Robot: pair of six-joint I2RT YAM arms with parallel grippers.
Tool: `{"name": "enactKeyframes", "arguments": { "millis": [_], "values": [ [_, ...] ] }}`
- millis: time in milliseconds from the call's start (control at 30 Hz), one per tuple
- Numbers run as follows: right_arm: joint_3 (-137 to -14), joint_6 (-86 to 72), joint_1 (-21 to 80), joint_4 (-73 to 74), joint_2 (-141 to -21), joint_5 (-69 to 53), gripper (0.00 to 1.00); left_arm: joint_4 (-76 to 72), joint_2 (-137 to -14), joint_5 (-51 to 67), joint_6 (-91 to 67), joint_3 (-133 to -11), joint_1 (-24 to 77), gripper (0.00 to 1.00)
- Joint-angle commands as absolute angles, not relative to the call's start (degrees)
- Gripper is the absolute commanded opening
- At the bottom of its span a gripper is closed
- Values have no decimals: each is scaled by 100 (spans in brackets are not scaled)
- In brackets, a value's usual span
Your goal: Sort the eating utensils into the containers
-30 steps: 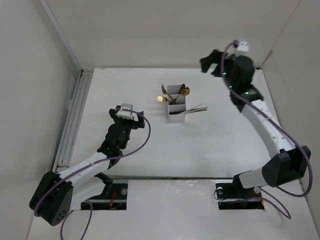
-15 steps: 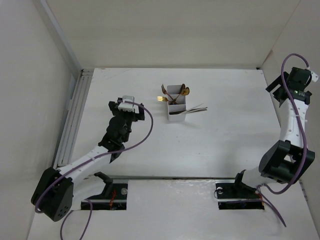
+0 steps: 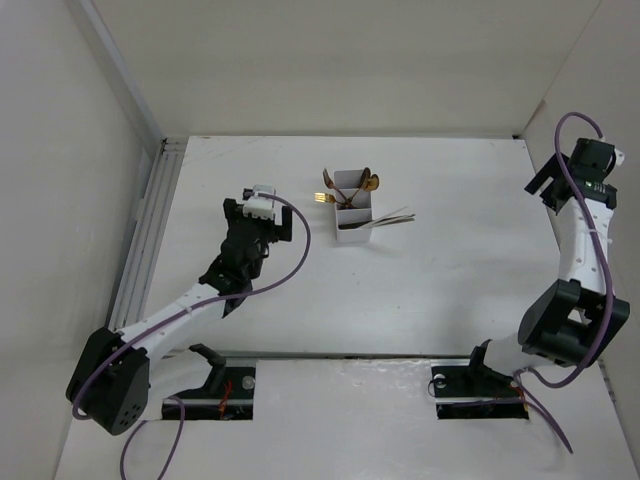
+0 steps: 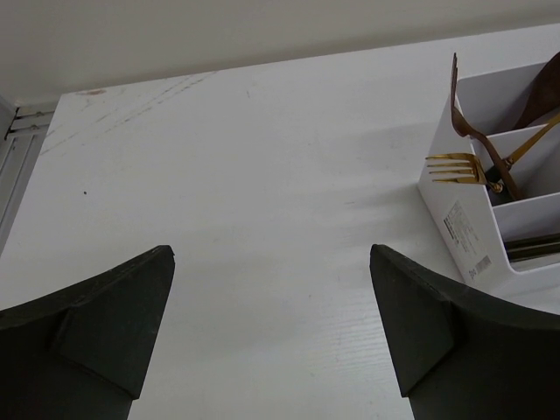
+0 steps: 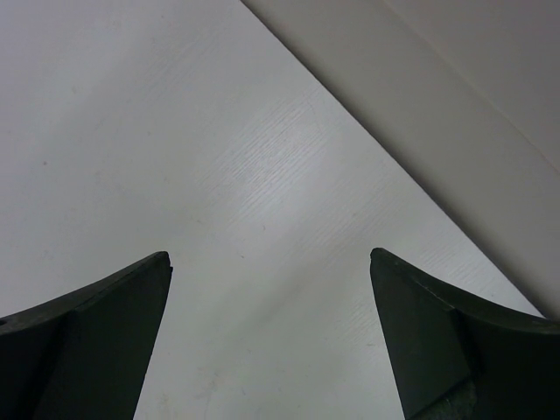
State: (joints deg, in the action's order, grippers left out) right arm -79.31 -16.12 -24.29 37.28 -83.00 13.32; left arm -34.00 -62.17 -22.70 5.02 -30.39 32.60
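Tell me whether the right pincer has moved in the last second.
Yes. The right pincer swung rightward, away from the white box, toward the right wall.

A white table (image 3: 450,280) sits between pale walls (image 3: 330,60). A grey metal rail (image 3: 148,230) runs along its nine-o'clock edge.

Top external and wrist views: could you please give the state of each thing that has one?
left gripper: open, empty.
right gripper: open, empty.
white box: upright, holding utensils.
gold fork: in the box, tines poking over its wall.
gold spoon: leaning in the box, head above the rim.
chopsticks: in the near compartment, tips overhanging the wall.
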Motion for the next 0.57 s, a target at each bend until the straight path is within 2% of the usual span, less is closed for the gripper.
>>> {"name": "enactKeyframes", "arguments": {
  "millis": [0, 433, 533],
  "values": [
    [-7822, -1380, -2408, 3666, -8191, 1240, 100, -3384, -6126, -2241, 352, -3173, 3287, 93],
    [-7594, -1328, -2408, 3542, -7903, 871, 100, -3384, -5845, -2347, 167, -2830, 3287, 94],
    [-7157, -1266, -2408, 2972, -7586, 616, 100, -3384, -5845, -2347, 114, -2830, 3287, 94]
  ]
}}
